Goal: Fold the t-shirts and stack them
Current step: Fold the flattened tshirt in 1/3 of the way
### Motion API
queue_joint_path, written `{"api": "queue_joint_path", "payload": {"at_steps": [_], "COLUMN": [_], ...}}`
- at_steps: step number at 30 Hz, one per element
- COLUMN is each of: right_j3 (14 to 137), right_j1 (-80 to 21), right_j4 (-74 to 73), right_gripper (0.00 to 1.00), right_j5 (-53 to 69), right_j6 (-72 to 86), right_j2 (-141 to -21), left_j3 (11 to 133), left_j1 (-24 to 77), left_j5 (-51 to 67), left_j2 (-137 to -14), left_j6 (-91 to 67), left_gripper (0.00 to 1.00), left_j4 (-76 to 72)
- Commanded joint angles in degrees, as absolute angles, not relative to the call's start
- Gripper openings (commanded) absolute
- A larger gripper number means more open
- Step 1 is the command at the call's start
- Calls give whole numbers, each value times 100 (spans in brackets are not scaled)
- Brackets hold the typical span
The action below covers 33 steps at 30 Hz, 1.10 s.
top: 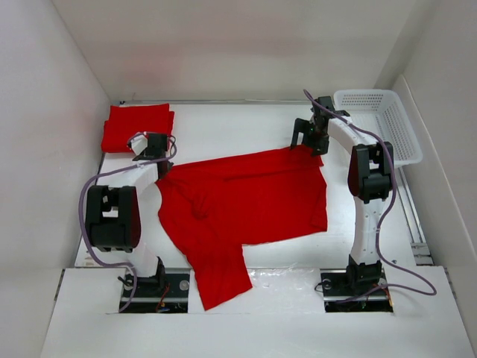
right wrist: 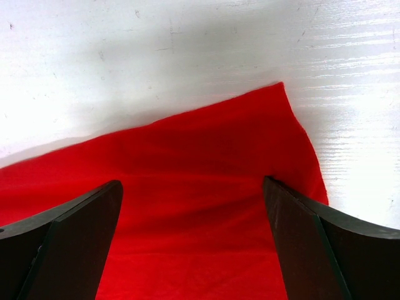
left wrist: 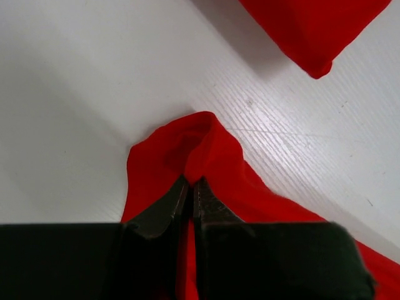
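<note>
Left gripper (left wrist: 190, 182) pinches spread red t-shirt (left wrist: 209, 140); folded shirt (left wrist: 312, 25) beside, basket (top: 363, 92) far-right.

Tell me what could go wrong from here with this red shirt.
The left gripper pinches only a small pucker at the edge of the spread t-shirt, so the cloth could slip out under a pull. The right gripper is open over the far corner; if only the left side moves, the shirt may drag crooked. The folded shirt lies close by and might get nudged.
</note>
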<state>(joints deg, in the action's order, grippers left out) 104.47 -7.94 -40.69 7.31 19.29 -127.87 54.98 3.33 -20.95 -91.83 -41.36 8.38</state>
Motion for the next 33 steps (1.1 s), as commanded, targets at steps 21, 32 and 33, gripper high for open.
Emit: {"api": "queue_joint_path", "payload": {"at_steps": [21, 32, 33], "right_j3": [10494, 10257, 10196], "right_j1": [-1213, -1713, -1714], "right_j4": [-3885, -3480, -3376], "right_gripper": [100, 100, 100], "right_j5": [554, -87, -88], "right_j6": [1827, 3127, 3268], "right_j2": [-11971, -12138, -12199], "left_j3": [6434, 5731, 5730], "left_j1": [456, 747, 747], "left_j5": [-1854, 87, 157], "left_j2": [-8816, -9237, -9377], "left_j6": [-3718, -3709, -3709], "left_gripper": [100, 100, 100], "left_j4": [1450, 221, 98]}}
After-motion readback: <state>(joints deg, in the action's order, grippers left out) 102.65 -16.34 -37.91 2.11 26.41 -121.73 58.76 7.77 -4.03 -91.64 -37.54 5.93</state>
